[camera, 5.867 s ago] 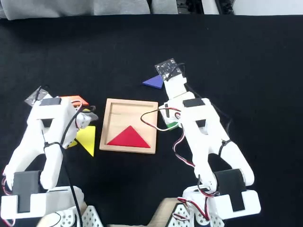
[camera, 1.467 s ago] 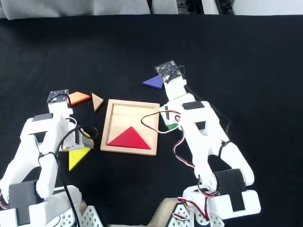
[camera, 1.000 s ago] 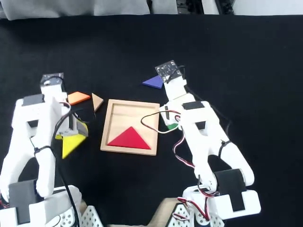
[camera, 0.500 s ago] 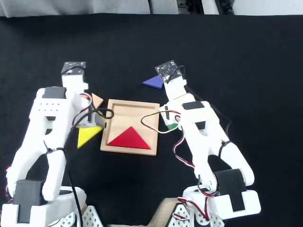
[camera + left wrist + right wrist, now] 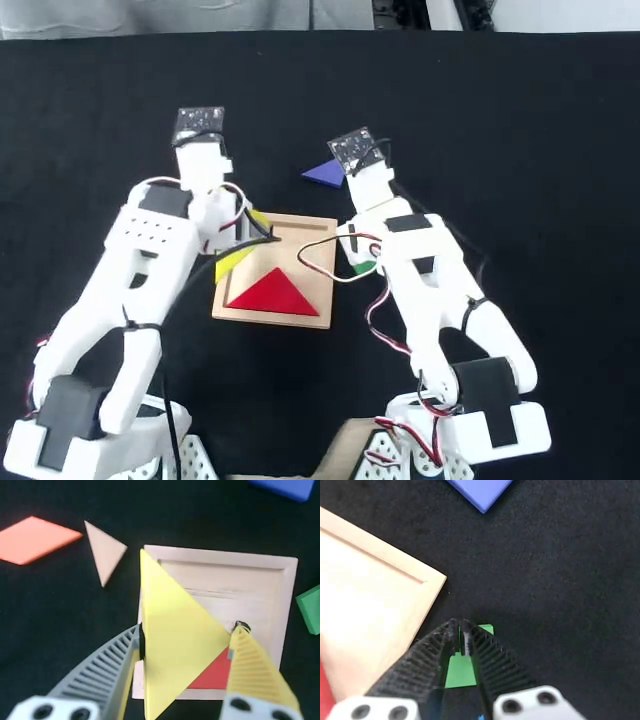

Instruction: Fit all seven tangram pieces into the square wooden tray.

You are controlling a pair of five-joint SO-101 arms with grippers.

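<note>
Black cloth covers the table (image 5: pixel 520 200). From above, the square wooden tray (image 5: pixel 305 232) lies between the two arms, with a red triangle (image 5: pixel 271 293) flat in the half nearer their bases. The left gripper (image 5: pixel 243 240) hangs over the tray's left rim with a yellow triangle (image 5: pixel 232 263) in its grasp. A blue piece (image 5: pixel 325 173) lies beyond the far right corner, and a green piece (image 5: pixel 363 267) sits just beside the right rim. The left wrist view has the jaws spread wide and clamped on opposite edges of the yellow triangle, which overhangs the rim and hides part of the red one. An orange parallelogram (image 5: pixel 35 539) and a small tan triangle (image 5: pixel 106 550) lie on the cloth outside. In the right wrist view, the right gripper (image 5: pixel 460 629) has its jaws almost together, nothing seen between them, tips above the green piece. Seating the yellow triangle looks like the step in hand. It probably needs shifting inward and turning to fit the bare wood beside the red piece, then lowering flat before release.
</note>
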